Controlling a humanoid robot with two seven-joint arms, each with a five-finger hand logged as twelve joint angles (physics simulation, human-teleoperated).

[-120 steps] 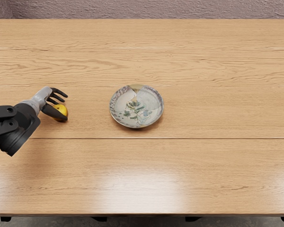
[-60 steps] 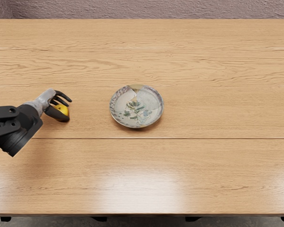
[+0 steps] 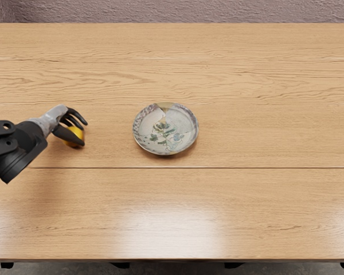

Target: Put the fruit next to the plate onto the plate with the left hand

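a: what is hidden or hard to make out?

b: most of the fruit [image 3: 76,135]. only a small yellow patch shows below the left hand [image 3: 67,124], so its kind and full shape can't be told. the left arm [image 3: 14,150] is cut off by the picture's left edge, and its dark, bulky forearm covers the wood under it. along the bottom edge, a few dark feet [image 3: 120,265] under the table [image 3: 229,200] are only slivers. a strip of rough greyish wall [image 3: 160,10] runs along the top.

a: and the fingers?

b: the black fingers [image 3: 79,119] are curled down over the top and far side of the fruit, close together rather than spread. the thumb [image 3: 64,133] crosses the near side as a dark bar. between them they clasp the yellow piece, so the hand is closed around it.

a: is it lifted?

b: i can't tell. a thin shadow sits right under the fruit, but whether the fruit touches the wood is too small to judge.

a: where is it compared with the plate?

b: not on it. the plate [image 3: 136,129], round with a grey-green pattern and pale patches, lies flat near the middle of the table. the fruit and hand are well to its left, at about the same depth, with bare wood between.
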